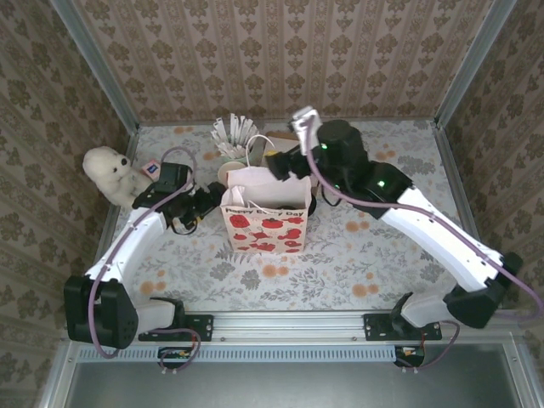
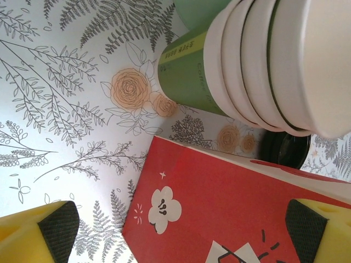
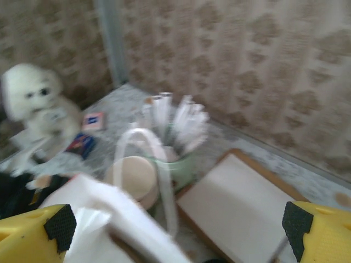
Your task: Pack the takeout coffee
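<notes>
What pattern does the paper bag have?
The bag: red prints on white, best in top view.

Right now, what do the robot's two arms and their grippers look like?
The left arm and the right arm have white shells with black joints, and a purple cable loops along each. Small green lights glow on the right one. The left gripper and right gripper have yellow fingers with black pads.

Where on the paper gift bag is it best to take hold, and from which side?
Best, I think, by the white loop handle, coming straight down from above. The paper gift bag stands upright with its mouth open, and the handle arches free above the rim. Its thin paper walls would probably buckle under a sideways squeeze.
</notes>
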